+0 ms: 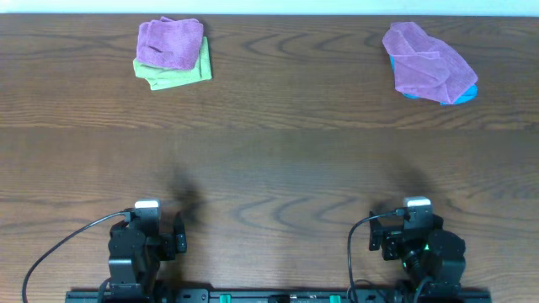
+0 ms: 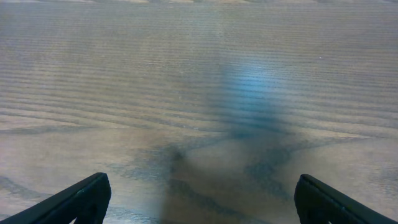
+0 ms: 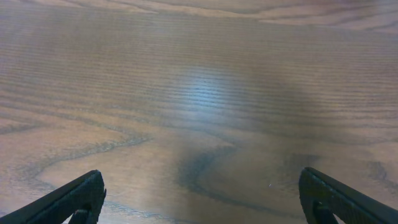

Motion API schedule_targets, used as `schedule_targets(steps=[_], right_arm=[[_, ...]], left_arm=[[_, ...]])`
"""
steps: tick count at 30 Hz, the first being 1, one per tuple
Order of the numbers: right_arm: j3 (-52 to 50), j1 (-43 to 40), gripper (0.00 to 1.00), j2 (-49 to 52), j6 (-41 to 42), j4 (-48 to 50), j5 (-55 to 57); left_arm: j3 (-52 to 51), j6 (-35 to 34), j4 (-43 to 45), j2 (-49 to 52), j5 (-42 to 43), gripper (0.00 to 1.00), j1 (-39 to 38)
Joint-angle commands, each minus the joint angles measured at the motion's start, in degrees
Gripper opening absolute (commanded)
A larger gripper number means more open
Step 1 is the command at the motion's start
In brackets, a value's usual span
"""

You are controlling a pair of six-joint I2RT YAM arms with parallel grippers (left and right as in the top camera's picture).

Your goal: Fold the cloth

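A crumpled purple cloth lies at the far right of the table over a blue cloth whose edge shows beneath it. At the far left a folded purple cloth rests on a folded green cloth. My left gripper sits at the near left edge, open and empty; its fingertips show only bare wood between them. My right gripper sits at the near right edge, open and empty, with bare wood between its fingertips. No cloth shows in either wrist view.
The wooden table spans the whole overhead view. Black cables loop from each arm base along the near edge.
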Motion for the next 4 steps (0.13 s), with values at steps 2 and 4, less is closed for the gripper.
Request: schedule_targets(steps=[2, 4], right_arm=[[-0.7, -0.4, 0.99, -0.6, -1.0, 0.0, 0.4], [-0.7, -0.4, 0.99, -0.6, -1.0, 0.0, 0.4]], left_arm=[[-1.4, 1.2, -1.8, -0.5, -0.6, 0.95, 0.1], [-1.4, 1.2, -1.8, -0.5, -0.6, 0.95, 0.1]])
